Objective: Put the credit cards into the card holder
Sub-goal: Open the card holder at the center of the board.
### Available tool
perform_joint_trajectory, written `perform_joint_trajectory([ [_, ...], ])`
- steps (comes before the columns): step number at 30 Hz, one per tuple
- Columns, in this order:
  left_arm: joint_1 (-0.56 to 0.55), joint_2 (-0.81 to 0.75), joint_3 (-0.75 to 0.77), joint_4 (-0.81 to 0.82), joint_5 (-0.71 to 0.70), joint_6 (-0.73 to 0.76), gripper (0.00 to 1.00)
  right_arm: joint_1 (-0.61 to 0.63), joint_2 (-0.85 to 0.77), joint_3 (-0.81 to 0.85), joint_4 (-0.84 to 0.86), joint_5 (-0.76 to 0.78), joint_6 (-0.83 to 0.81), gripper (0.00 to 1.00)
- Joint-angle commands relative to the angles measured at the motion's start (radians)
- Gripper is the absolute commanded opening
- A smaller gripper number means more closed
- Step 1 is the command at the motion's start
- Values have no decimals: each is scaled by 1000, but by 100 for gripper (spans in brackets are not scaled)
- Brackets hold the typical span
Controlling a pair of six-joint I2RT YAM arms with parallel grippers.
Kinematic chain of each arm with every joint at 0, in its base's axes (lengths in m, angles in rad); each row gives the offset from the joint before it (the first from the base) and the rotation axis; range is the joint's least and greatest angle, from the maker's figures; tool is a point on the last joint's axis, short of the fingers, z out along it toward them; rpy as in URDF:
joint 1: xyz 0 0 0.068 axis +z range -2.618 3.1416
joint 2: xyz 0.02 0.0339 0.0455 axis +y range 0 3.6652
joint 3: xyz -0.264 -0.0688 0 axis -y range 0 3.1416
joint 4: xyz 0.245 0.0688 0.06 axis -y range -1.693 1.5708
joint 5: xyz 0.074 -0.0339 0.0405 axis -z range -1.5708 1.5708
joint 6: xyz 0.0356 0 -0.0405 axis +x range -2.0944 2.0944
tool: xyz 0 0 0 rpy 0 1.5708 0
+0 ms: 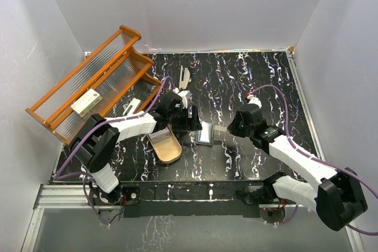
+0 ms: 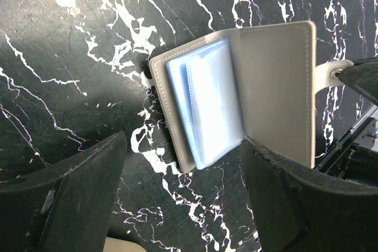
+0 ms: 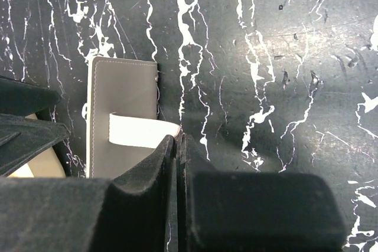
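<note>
The card holder [image 1: 205,134] lies open on the black marbled table, its grey cover [image 2: 274,87] spread right and its bluish sleeves [image 2: 207,104] fanned left. My left gripper [image 2: 183,146] hangs open just above it, empty, one finger on each side of its near edge. My right gripper [image 3: 177,137] is shut on the tip of the holder's white snap strap [image 3: 139,131], at the holder's [image 3: 121,92] right side. A pale upright stack [image 1: 185,78] behind the left gripper [image 1: 192,121] may be the credit cards; I cannot tell for sure.
A tan oval tray [image 1: 166,149] sits just left of the holder, under the left arm. An orange rack [image 1: 94,87] at the back left holds a white box with red marks [image 1: 87,102]. A small white object [image 1: 131,108] lies at its foot.
</note>
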Motion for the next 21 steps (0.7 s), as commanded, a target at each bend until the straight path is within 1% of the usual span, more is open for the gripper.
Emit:
perform_joint_trajectory([
  [1,-4,5,-19,37,36,3,76,-9,-10,-3,-1,43,3,0],
  [10,-3,51,-20,100,94,-41,75,-14,-25,-12,-14,66,0,0],
  [21,-4,68,-32,134,109,-73,74,-25,-22,-40,-38,123,18,0],
])
